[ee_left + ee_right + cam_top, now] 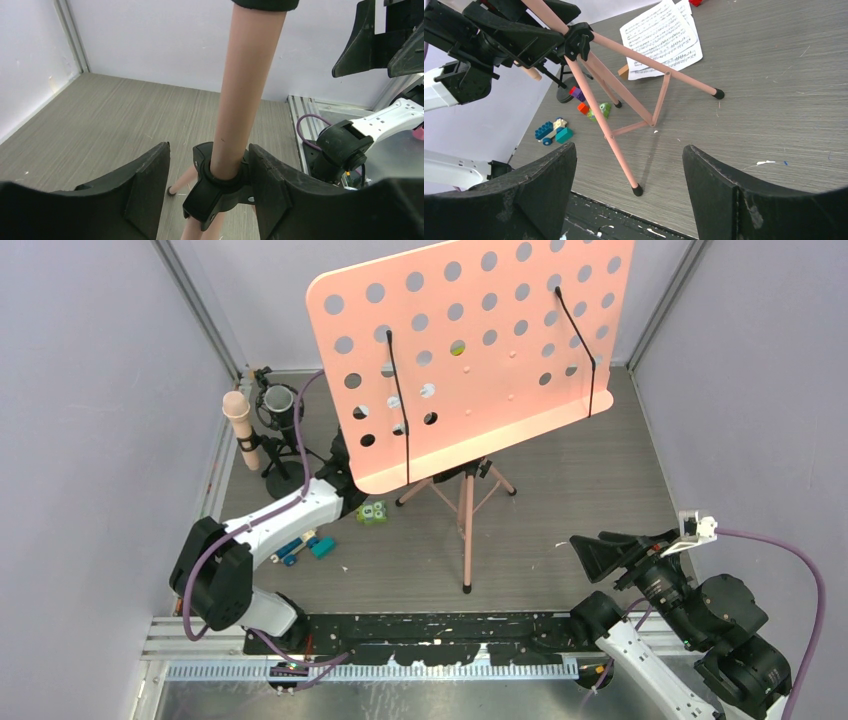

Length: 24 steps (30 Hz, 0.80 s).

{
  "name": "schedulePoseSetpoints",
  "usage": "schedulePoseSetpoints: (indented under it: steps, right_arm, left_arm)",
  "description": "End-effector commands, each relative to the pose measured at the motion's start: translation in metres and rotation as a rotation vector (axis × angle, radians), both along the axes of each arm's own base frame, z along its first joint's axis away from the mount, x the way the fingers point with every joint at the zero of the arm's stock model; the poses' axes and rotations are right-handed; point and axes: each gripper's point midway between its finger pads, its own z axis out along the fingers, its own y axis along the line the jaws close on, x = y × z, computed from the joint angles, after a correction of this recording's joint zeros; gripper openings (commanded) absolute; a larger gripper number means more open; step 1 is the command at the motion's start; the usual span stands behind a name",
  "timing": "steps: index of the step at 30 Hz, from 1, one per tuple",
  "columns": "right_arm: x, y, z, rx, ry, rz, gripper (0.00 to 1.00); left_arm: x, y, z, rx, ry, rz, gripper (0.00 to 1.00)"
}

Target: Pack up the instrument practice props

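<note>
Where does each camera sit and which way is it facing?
Top external: above and behind, looking down on the pink perforated music stand desk; left arm, right arm show.
Left wrist: low beside the stand's pink pole, facing the right arm; left gripper straddles the black tripod collar.
Right wrist: looks left at tripod legs and white sheet-music pages; right gripper below.
Shared: both wrist views show that collar.
</note>
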Motion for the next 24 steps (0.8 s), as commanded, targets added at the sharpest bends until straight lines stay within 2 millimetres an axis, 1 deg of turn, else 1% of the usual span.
schedulePoseSetpoints:
  steps: [1,8,12,16,19,23,24]
  right_arm:
    - [0.002,-0.002,0.006,0.027,-0.017,-0.02,0.82]
    - [0.002,-0.003,0.006,0.031,-0.017,-0.025,0.82]
    - [0.002,-0.004,0.006,0.032,-0.015,-0.03,0.82]
    - [0.001,-0.004,0.007,0.036,-0.017,-0.03,0.82]
    - [0.003,-0.003,0.011,0.055,-0.019,-0.033,0.82]
    - [0.013,0.007,0.03,0.142,-0.037,-0.03,0.82]
    - [0.017,0.012,0.033,0.156,-0.034,-0.023,0.82]
  left_arm:
    - [0.002,0.0,0.021,-0.004,-0.066,0.015,0.58]
    - [0.002,0.0,0.022,0.004,-0.069,0.015,0.46]
    - [0.001,-0.001,0.019,0.018,-0.065,0.004,0.37]
    - [-0.001,-0.001,0.015,0.045,-0.065,-0.003,0.31]
    - [-0.003,0.001,0.01,0.077,-0.063,-0.006,0.23]
    - [-0.007,0.003,0.002,0.127,-0.053,-0.022,0.03]
    - [-0.008,0.003,-0.001,0.14,-0.047,-0.028,0.0]
